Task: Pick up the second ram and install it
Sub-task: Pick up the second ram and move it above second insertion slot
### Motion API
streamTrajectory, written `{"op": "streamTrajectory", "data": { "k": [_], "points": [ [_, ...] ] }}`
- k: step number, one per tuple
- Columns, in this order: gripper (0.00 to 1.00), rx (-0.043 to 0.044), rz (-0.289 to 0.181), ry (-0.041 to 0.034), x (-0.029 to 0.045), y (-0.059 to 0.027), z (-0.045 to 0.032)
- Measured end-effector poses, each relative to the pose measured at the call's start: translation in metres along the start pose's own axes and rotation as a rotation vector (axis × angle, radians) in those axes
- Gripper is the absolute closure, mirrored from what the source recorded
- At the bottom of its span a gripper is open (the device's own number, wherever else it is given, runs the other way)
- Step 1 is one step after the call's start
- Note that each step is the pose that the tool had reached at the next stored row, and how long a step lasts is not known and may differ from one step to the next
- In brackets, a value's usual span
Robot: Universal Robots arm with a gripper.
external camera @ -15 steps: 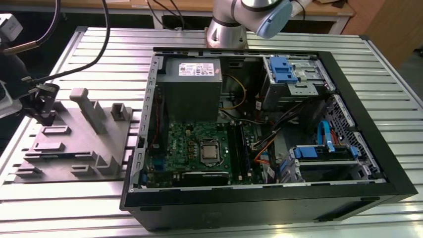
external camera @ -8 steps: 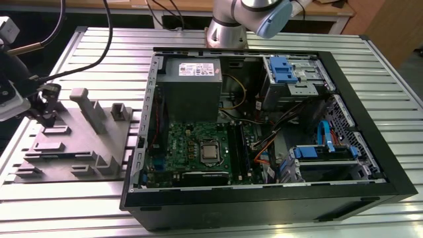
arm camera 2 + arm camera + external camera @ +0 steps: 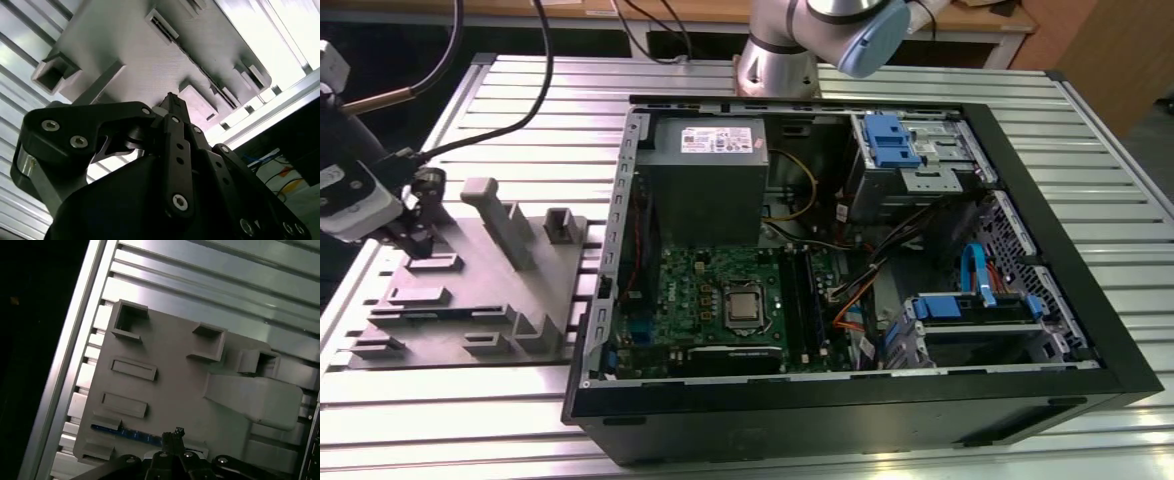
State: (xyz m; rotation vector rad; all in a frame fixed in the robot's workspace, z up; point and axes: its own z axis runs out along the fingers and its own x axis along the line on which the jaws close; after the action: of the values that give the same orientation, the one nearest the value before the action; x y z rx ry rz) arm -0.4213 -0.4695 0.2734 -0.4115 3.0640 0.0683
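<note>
- An open computer case point(image 3: 1087, 335) lies on the slatted desk point(image 3: 560, 80); its power supply point(image 3: 707, 190) bears a white label point(image 3: 718, 140), too small to read.
- In the first wrist view, the second ram point(image 3: 125, 433), a blue strip, sits along the grey fixture point(image 3: 170, 370).
- The gripper point(image 3: 174, 434) is clenched on its end.

The fixture point(image 3: 467, 300) at the exterior view's left looks like matt grey plastic, finely grained (faint layer lines in the second wrist view). The slatted table point(image 3: 574, 100) is bare, satiny metal; the gripper point(image 3: 171, 98) is matt black with shiny screws.
</note>
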Motion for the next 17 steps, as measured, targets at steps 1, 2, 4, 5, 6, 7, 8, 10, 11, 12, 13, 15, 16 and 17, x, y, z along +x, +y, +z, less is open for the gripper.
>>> {"op": "streamTrajectory", "data": {
  "k": [1, 2, 4, 5, 6, 7, 8, 10, 11, 12, 13, 15, 16, 17],
  "points": [
    [0.9, -0.0008, -0.016, 0.0006, 0.0, 0.0, 0.0008],
    [0.9, -0.0017, -0.032, 0.001, 0.0001, -0.0001, 0.0016],
    [0.9, -0.0033, -0.062, 0.0023, 0.0002, -0.0001, 0.003],
    [0.9, -0.0042, -0.079, 0.0029, 0.0002, -0.0001, 0.0038],
    [0.9, -0.0051, -0.095, 0.0036, 0.0002, -0.0002, 0.0044],
    [0.9, -0.0061, -0.113, 0.0041, 0.0003, -0.0002, 0.0051],
    [0.9, -0.007, -0.13, 0.0048, 0.0003, -0.0002, 0.0057],
    [0.9, -0.0089, -0.163, 0.006, 0.0004, -0.0003, 0.007],
    [0.9, -0.0098, -0.18, 0.0067, 0.0004, -0.0003, 0.0077],
    [0.9, -0.0108, -0.198, 0.0073, 0.0004, -0.0003, 0.0085],
    [0.9, -0.0117, -0.216, 0.008, 0.0005, -0.0003, 0.0092],
    [0.9, -0.0137, -0.252, 0.0094, 0.0006, -0.0004, 0.0107],
    [0.9, -0.0147, -0.27, 0.0101, 0.0006, -0.0004, 0.0114],
    [0.9, -0.0157, -0.288, 0.0108, 0.0007, -0.0004, 0.0122]
  ]
}}
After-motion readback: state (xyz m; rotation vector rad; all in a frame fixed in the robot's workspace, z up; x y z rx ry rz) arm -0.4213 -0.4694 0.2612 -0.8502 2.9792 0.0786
